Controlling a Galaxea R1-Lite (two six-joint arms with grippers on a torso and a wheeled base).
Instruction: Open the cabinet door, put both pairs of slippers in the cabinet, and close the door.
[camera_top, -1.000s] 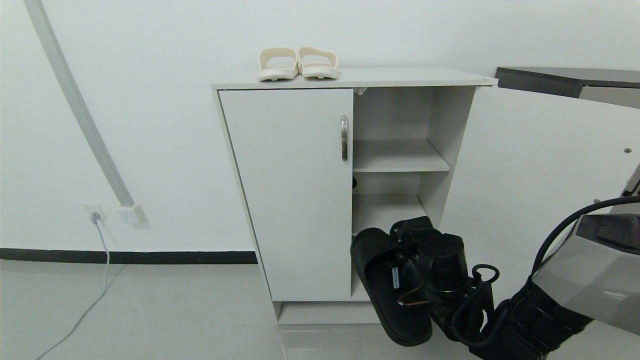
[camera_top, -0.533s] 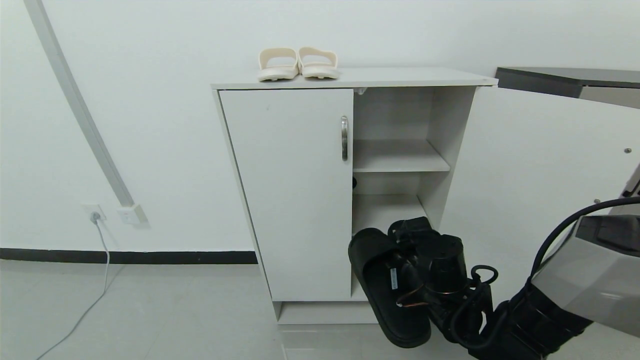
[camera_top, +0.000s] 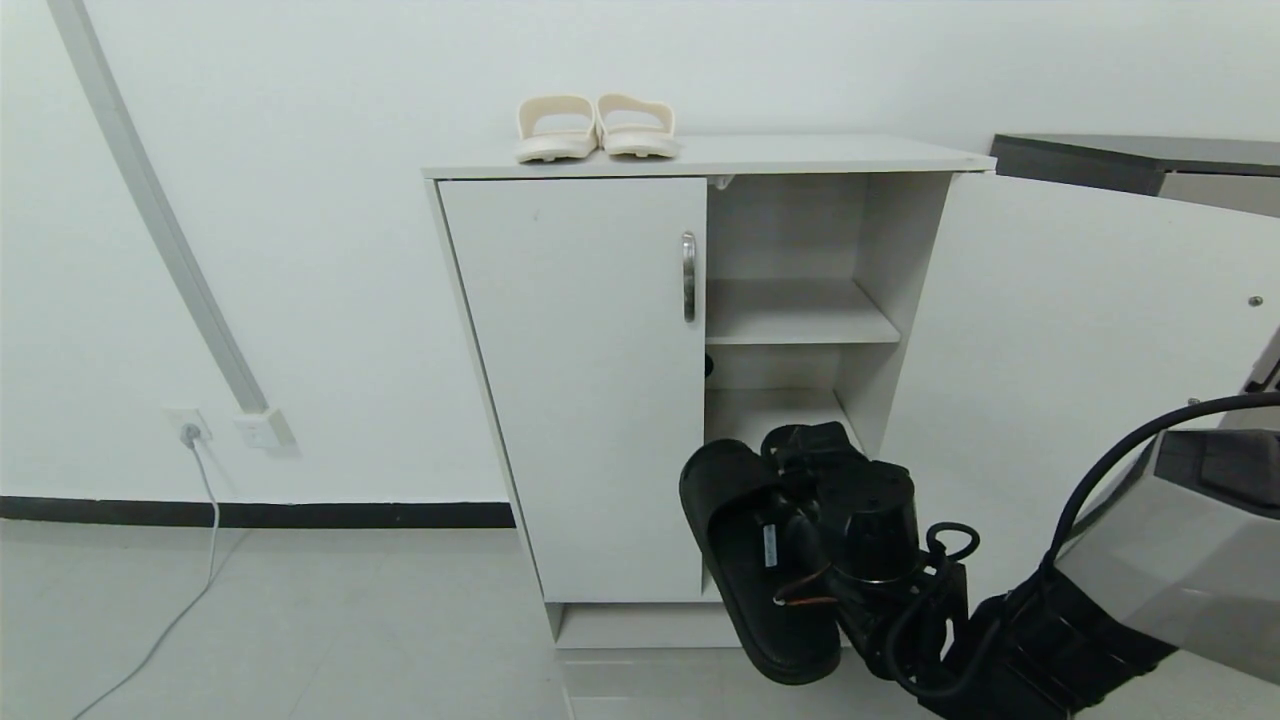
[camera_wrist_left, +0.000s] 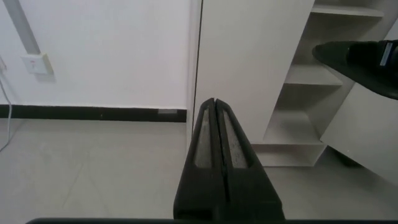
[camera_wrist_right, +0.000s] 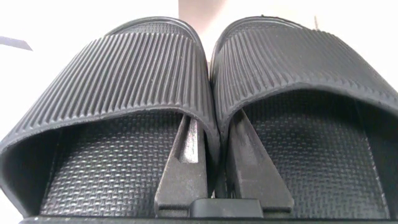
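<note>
Stowing step: right claw grips black slippers by their straps before the open cabinet; next, ease them onto the lower shelf. Left claw clenched, empty. Beige slippers sit on top.

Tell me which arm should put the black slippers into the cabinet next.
Right. The right pincer is shut on the black slippers, one finger under each strap, and holds them in front of the open right side of the cabinet. The left pincer is shut and empty.
</note>
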